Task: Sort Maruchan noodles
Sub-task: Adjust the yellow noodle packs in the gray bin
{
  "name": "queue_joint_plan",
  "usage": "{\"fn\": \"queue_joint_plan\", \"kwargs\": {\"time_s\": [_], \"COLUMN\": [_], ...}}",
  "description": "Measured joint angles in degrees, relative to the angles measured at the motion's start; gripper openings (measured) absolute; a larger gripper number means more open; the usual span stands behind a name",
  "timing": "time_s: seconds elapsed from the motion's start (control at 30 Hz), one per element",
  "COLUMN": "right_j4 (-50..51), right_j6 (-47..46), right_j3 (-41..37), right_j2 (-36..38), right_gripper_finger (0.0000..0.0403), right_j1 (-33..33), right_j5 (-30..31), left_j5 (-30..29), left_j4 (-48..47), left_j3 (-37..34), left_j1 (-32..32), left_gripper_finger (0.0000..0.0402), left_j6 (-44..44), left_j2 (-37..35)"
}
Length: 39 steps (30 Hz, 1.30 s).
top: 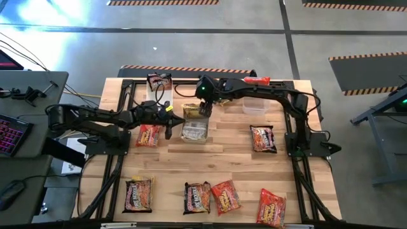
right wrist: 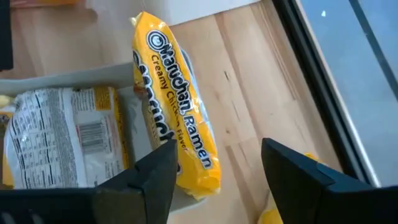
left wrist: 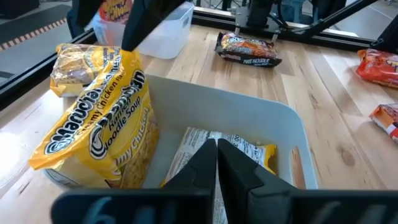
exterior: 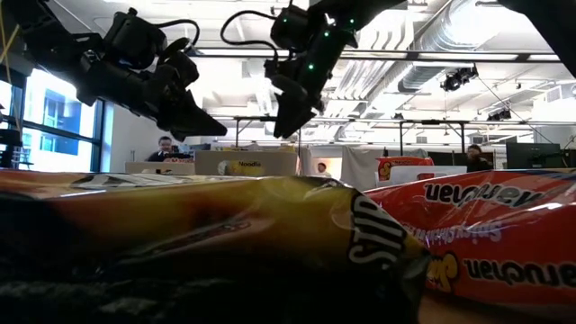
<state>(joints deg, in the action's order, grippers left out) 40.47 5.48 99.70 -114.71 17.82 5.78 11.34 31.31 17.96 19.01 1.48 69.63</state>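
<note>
You see both arms converged on the pale grey bin [top: 194, 131] near the table's middle; the left gripper [top: 168, 124] hangs at the bin's left side, the right gripper [top: 205, 108] just beyond its far edge.

The left wrist view shows the left fingers [left wrist: 205, 165] pressed together with nothing between them, poised over a packet lying label-down inside the bin [left wrist: 239, 146]. The right wrist view shows the right fingers [right wrist: 155, 171] spread wide and empty, straddling open air above the yellow packet [right wrist: 177, 112].

That yellow packet is your object of concern; it stands on edge, inside the bin, leaning against its end wall [left wrist: 205, 102] and resting partly over the rim. Its long axis runs roughly along the wall, and in the right wrist view it passes between the spread fingers, lying below them and slightly toward the bin's middle. A second yellow packet [left wrist: 74, 68] lies on the table behind it.

In my judgement the right arm is the better placed; its jaws already bracket the packet's narrow width, so a descent and a closing would seize it, whereas the left would first need to part its fingers.

The remaining Maruchan noodles lie well apart: one red packet [top: 148, 135] beside the left arm, a dark packet [top: 159, 81] at the far edge, another [top: 262, 138] to the right, and four along the near edge [top: 210, 197]; a second bin [top: 255, 105] stands under the right arm.
</note>
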Motion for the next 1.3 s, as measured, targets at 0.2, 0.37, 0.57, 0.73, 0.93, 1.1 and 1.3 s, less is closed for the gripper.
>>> {"fn": "queue_joint_plan", "kwargs": {"time_s": [0.2, 0.37, 0.57, 0.73, 0.93, 1.1, 1.3], "right_j4": [-2.5, -5.6, -2.8, 3.3, 8.2, 8.4, 8.2], "right_j6": [1.0, 1.0, 2.2, 3.5, 3.3, 3.4, 3.9], "right_j3": [-1.2, -3.8, -3.1, -3.0, -3.0, -3.1, -3.1], "right_j2": [-0.1, -0.9, 0.5, 6.7, 12.2, 13.4, 13.5], "right_gripper_finger": [0.0213, 0.0213, 0.0213, 0.0213, 0.0213, 0.0213, 0.0213], "right_j1": [-0.2, -0.2, -0.3, -1.0, -1.2, -1.2, -1.3], "right_j5": [-4.5, -6.9, -4.6, -1.8, 0.0, -0.1, -0.1], "left_j5": [0.3, 0.2, 0.2, 0.1, -3.6, -8.1, -8.9], "left_j4": [-2.8, -9.4, -10.6, -14.5, -22.5, -27.0, -29.2], "left_j3": [1.3, 5.2, 9.4, 13.9, 19.2, 21.5, 22.7], "left_j1": [-1.2, -2.3, -3.1, -4.0, -5.2, -6.4, -6.8], "left_gripper_finger": [0.0049, 0.0086, 0.0117, 0.0138, 0.0154, 0.0156, 0.0141], "left_j6": [-0.1, -1.7, -5.7, -9.9, -14.3, -19.2, -19.7], "left_j2": [0.0, 0.9, 6.7, 12.9, 18.4, 20.7, 21.6]}}
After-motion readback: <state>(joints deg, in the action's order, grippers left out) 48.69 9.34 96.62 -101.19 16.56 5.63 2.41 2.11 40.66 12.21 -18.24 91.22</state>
